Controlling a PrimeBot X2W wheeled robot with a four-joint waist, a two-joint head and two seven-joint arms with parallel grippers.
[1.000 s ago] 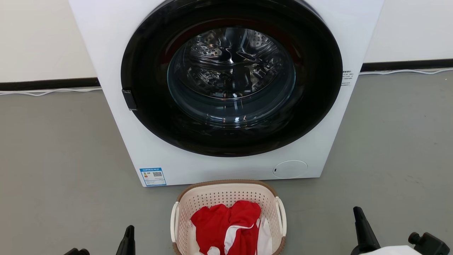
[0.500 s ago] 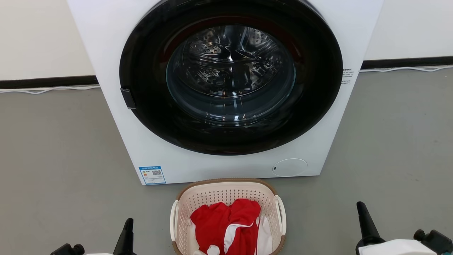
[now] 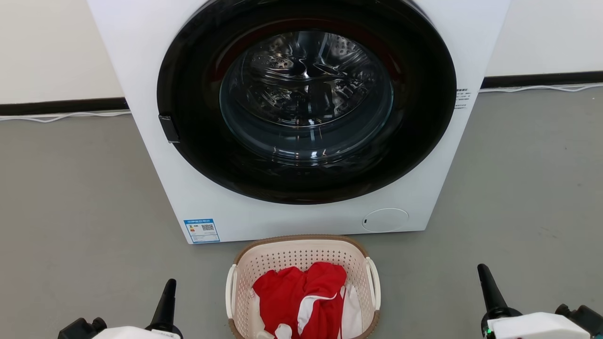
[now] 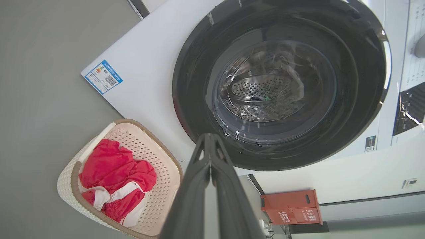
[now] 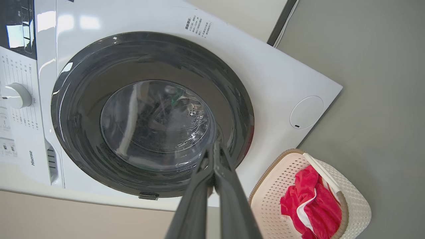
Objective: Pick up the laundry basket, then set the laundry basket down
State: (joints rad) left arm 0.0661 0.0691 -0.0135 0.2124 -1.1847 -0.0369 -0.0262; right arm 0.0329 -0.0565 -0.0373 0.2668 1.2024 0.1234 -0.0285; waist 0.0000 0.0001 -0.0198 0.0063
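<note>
Left gripper (image 3: 169,285), right gripper (image 3: 482,269) higher in head view; camera shifted too. Both pinched together, empty. Basket (image 3: 301,256) on floor (image 3: 70,212) before washer (image 3: 141,70), between them. Fits pre-lift or post-putdown; keep arms symmetric.

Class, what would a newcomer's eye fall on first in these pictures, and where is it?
The white front-loading washer with round black glass door dominates the head view's upper middle. Just before it on the grey floor stands the cream perforated plastic laundry basket, holding bright red-and-white cloth.
</note>
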